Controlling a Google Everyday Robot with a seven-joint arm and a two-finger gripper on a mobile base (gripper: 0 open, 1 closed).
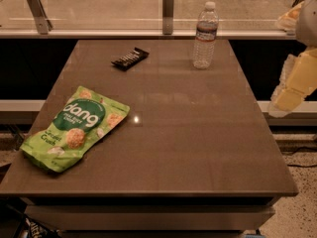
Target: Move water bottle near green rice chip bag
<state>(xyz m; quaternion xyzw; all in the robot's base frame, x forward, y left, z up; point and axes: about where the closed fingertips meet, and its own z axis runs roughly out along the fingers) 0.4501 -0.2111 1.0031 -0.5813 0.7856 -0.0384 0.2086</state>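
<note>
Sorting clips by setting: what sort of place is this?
Probably an office break area or café: a brown table by a glass railing, with a water bottle and green rice chip bag on it. The gripper hangs off the table's right side.
</note>
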